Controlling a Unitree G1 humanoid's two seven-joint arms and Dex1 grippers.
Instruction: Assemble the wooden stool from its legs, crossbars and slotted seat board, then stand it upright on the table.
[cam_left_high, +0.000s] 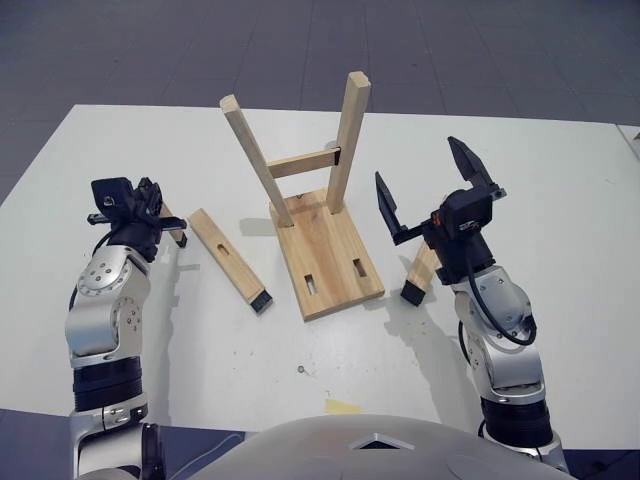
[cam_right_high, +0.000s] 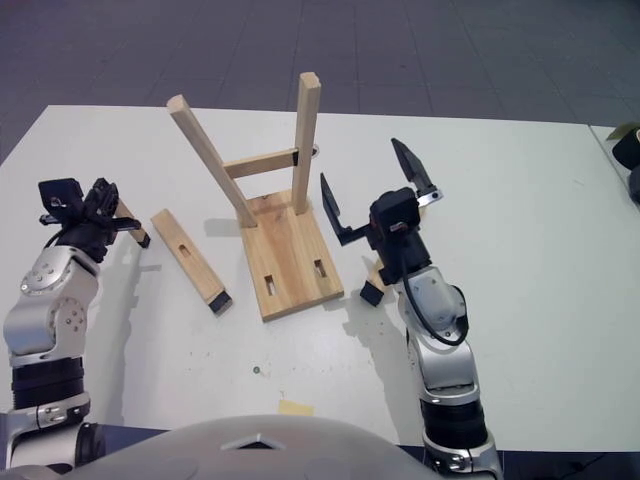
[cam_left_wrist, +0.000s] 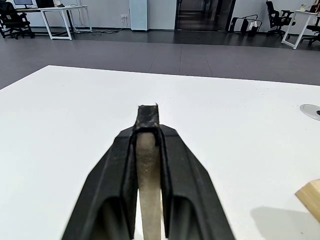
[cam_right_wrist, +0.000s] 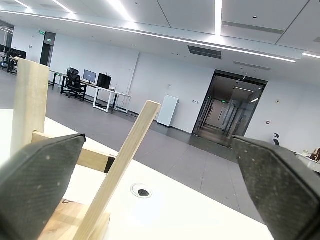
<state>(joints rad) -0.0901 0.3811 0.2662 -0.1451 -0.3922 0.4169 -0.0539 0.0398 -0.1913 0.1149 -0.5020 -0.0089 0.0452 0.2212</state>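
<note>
2 raised forearms: left gripper (cam_left_wrist: 148, 127) around crossbar (cam_left_high: 177, 235) (right gripper (cam_left_high: 418, 166) agape)

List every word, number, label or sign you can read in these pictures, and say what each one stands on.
No text can be read anywhere.
Green sign on the far wall: too small to read.
Seat board, standing legs, crossbar: no print.
Leg in the left gripper: no print.
</note>
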